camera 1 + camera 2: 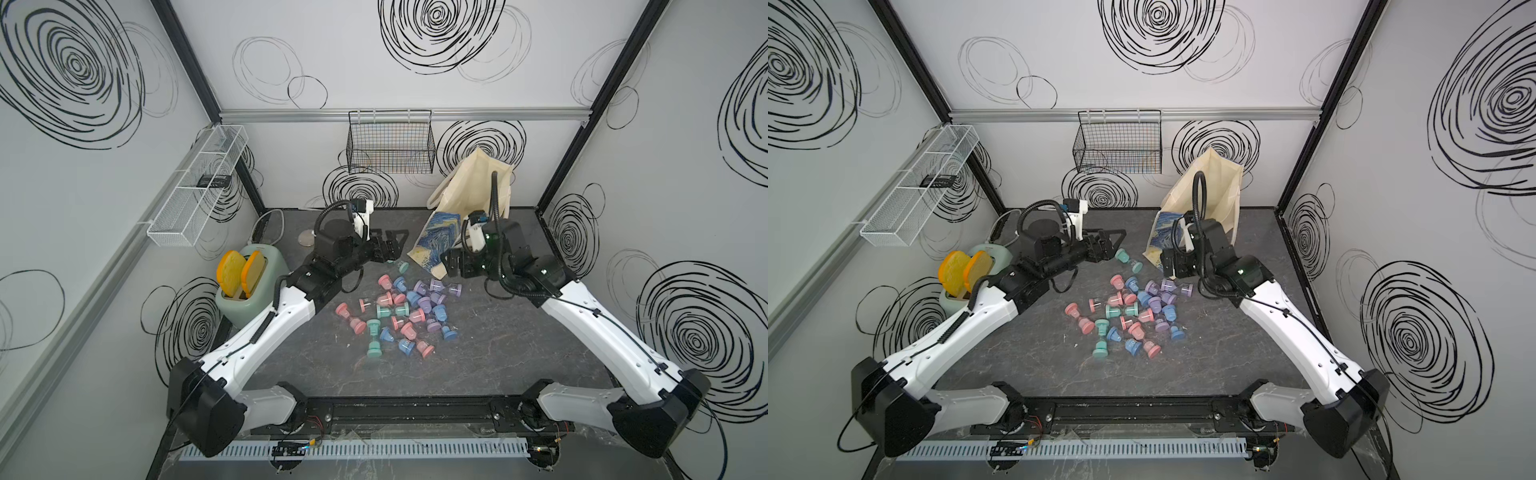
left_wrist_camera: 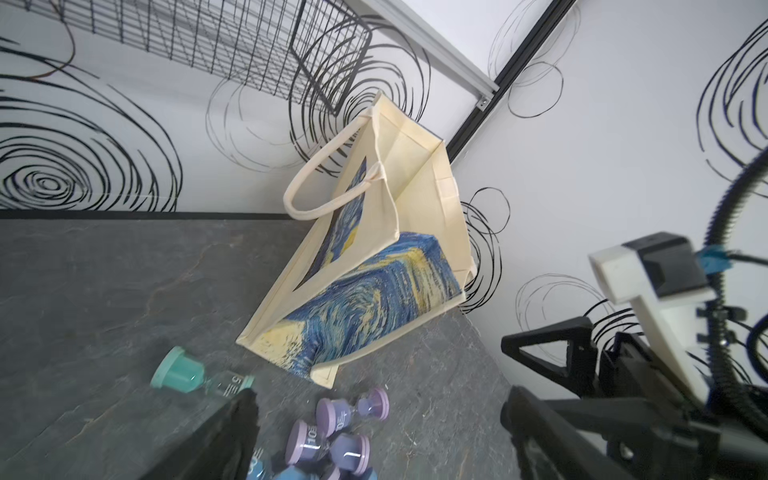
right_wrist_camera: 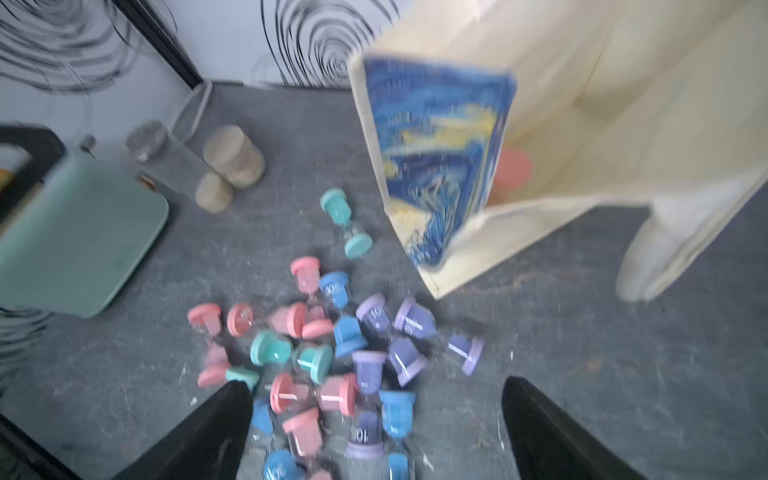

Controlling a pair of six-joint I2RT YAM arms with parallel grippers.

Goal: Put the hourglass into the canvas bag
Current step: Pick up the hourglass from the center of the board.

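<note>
The cream canvas bag (image 1: 469,187) (image 1: 1219,187) with its blue-and-yellow print leans against the back wall at the right, mouth open toward the arms. Inside it a pink shape (image 3: 513,168) shows, blurred. Several pink, blue, purple and teal hourglasses (image 1: 399,316) (image 1: 1133,316) lie heaped mid-table. One teal hourglass (image 1: 398,264) (image 2: 187,374) lies apart, just below my left gripper (image 1: 394,245) (image 2: 382,411), which is open and empty. My right gripper (image 1: 451,268) (image 3: 376,395) hovers open and empty between the bag's front corner and the heap.
A mint toaster (image 1: 253,286) holding yellow toast slices stands at the left. A black wire basket (image 1: 390,143) hangs on the back wall, a white mesh shelf (image 1: 199,183) on the left wall. Wooden cylinders (image 3: 232,156) stand near the back corner.
</note>
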